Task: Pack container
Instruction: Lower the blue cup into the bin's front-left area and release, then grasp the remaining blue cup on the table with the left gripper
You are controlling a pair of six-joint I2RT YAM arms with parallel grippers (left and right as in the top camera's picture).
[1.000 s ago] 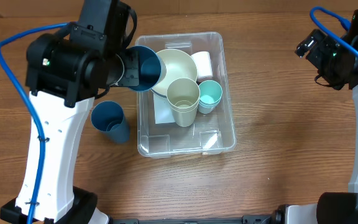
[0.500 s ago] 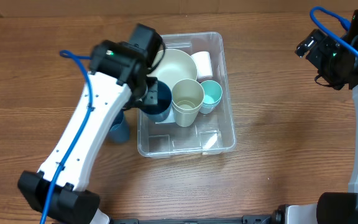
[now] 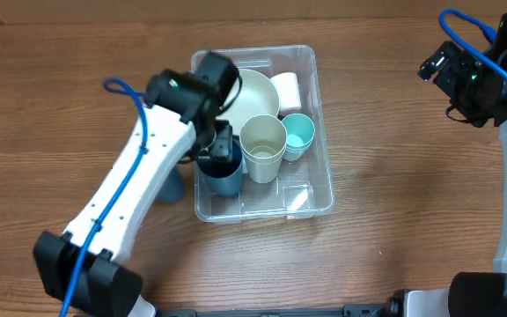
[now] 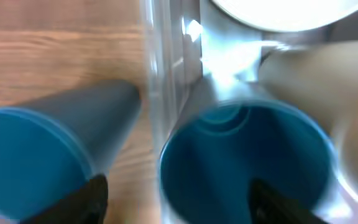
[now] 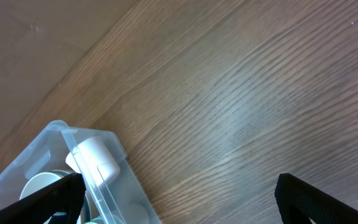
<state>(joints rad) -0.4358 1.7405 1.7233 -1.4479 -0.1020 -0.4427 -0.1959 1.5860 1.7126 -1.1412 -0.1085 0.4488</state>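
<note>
On the table, at centre: the container, upright, open at the top.

- **12 o'clock inside:** a cream bowl.
- **1 o'clock:** a white cup on its side, just beside the bowl.
- **Centre:** a cream cup, upright, with a teal cup touching it at 3 o'clock.
- **8 o'clock, against the wall:** a dark blue cup, upright, beside the cream cup.

Directly over that cup, the left gripper: fingers apart, the cup's near rim below them, no squeeze to be seen.

Outside the container, just past the wall at 9 o'clock: a second blue cup, largely hidden in the overhead view.

At 2 o'clock from the container, well apart: the right gripper, fingers spread wide, nothing between them, bare wood underneath.
</note>
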